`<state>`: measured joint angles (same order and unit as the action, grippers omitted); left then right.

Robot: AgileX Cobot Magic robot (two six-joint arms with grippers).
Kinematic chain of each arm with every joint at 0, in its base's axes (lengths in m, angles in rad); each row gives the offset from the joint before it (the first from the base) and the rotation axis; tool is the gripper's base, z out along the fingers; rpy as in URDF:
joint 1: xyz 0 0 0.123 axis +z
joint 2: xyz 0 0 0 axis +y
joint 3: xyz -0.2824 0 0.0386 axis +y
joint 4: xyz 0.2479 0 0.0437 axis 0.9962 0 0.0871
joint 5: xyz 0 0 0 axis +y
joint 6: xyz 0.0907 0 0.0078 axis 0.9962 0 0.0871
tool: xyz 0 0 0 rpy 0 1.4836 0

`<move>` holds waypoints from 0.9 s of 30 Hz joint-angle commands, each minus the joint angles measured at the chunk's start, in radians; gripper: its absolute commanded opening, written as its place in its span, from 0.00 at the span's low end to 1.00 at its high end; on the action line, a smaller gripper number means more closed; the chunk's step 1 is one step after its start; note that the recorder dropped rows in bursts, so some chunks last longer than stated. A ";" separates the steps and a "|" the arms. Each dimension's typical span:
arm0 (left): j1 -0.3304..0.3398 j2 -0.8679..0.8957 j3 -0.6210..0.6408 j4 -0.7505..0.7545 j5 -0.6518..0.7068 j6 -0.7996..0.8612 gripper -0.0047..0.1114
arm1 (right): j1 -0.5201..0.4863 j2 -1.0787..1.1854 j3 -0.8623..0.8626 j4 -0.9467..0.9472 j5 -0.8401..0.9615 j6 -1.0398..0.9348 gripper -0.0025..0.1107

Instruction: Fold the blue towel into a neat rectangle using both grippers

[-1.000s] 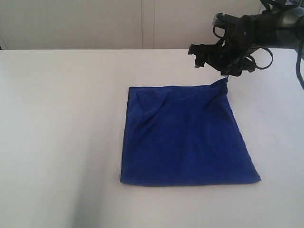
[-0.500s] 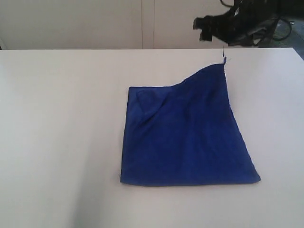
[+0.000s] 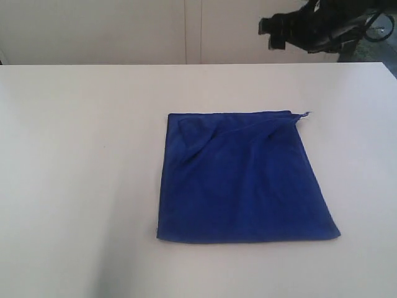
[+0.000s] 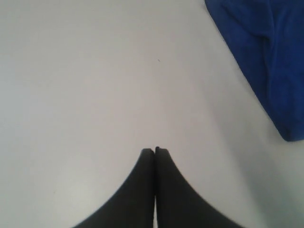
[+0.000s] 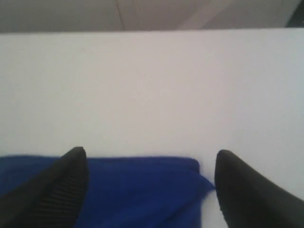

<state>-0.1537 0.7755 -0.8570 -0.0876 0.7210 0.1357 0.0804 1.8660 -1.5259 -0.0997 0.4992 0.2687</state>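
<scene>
A plain white table (image 3: pixel 74 186) fills the scene, with a pale panelled wall (image 3: pixel 93 31) behind it.

The right gripper (image 5: pixel 152 185) hangs in the air above the table's far side. Its black fingers (image 5: pixel 66 180) stand wide apart and hold nothing. In its own wrist view, the far edge and one corner of the blue towel (image 5: pixel 133 190) lie on the table in the gap between them, well below. The left gripper (image 4: pixel 155 151) has its two jaws pressed tight together and is empty. It sits over bare table with the towel off to one side, apart from it. The exterior view does not show this arm.

The blue towel (image 3: pixel 242 180) lies flat near the middle of the table, with neither gripper touching it. A small loose thread (image 3: pixel 304 114) sticks out at its far right corner. A diagonal crease and an overlapping flap near the far left corner suggest a layer has been laid over, though I cannot tell how many folds are in.

The outline is not yet a neat rectangle. The right edge slants outward toward the near side, so the cloth reads as a skewed four-sided shape. I judge the task partly done, with squaring up and probably a further fold left.
</scene>
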 commanded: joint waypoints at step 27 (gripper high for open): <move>0.003 -0.007 -0.005 -0.012 0.005 -0.001 0.04 | -0.011 0.313 0.003 -0.290 -0.097 0.048 0.30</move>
<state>-0.1537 0.7755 -0.8570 -0.0876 0.7210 0.1357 0.0804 2.1541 -1.5259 -0.2905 0.4348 0.3127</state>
